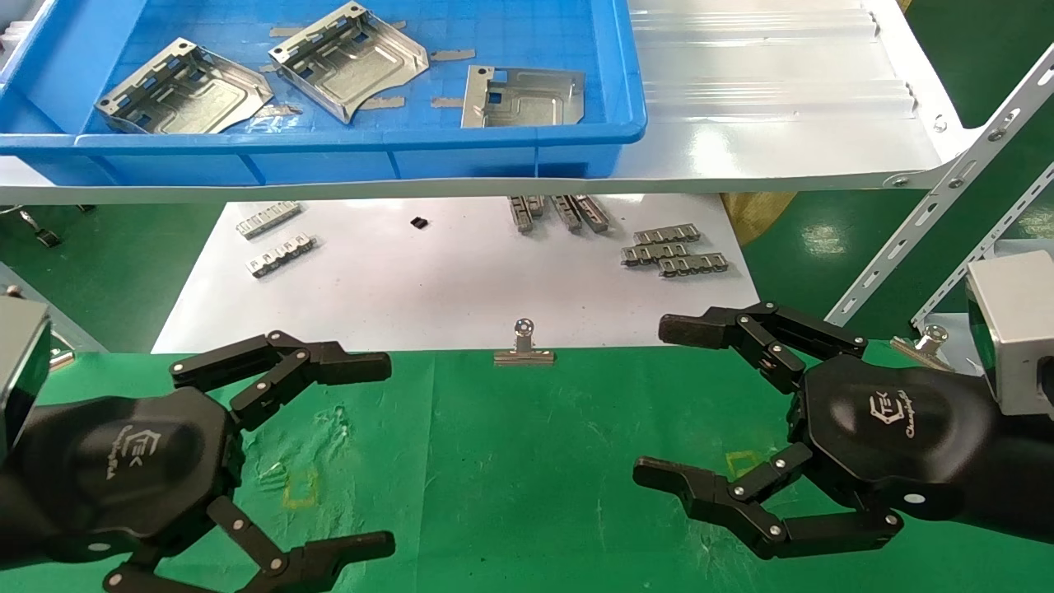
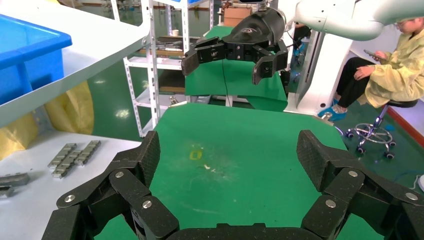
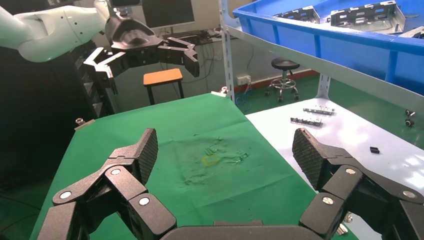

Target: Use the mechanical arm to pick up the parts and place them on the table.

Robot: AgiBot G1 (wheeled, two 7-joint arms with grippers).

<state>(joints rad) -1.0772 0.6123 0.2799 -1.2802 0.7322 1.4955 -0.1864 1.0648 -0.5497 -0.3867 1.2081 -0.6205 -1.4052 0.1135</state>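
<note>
Three silvery sheet-metal parts lie in a blue bin (image 1: 494,144) on the white shelf: one at the left (image 1: 183,91), one in the middle (image 1: 350,59), one at the right (image 1: 524,97). All three parts also show in the right wrist view (image 3: 370,12). My left gripper (image 1: 370,449) is open and empty above the green table (image 1: 527,478), at its left. My right gripper (image 1: 671,403) is open and empty above the table's right side. Each wrist view shows its own open gripper over bare green cloth, the left (image 2: 227,160) and the right (image 3: 225,155).
A white sheet (image 1: 445,280) beyond the cloth carries small ridged grey strips (image 1: 675,251) and a silver binder clip (image 1: 524,346) at the cloth's edge. Yellow square marks (image 1: 300,487) lie on the cloth. A slotted white shelf frame (image 1: 955,177) stands at the right.
</note>
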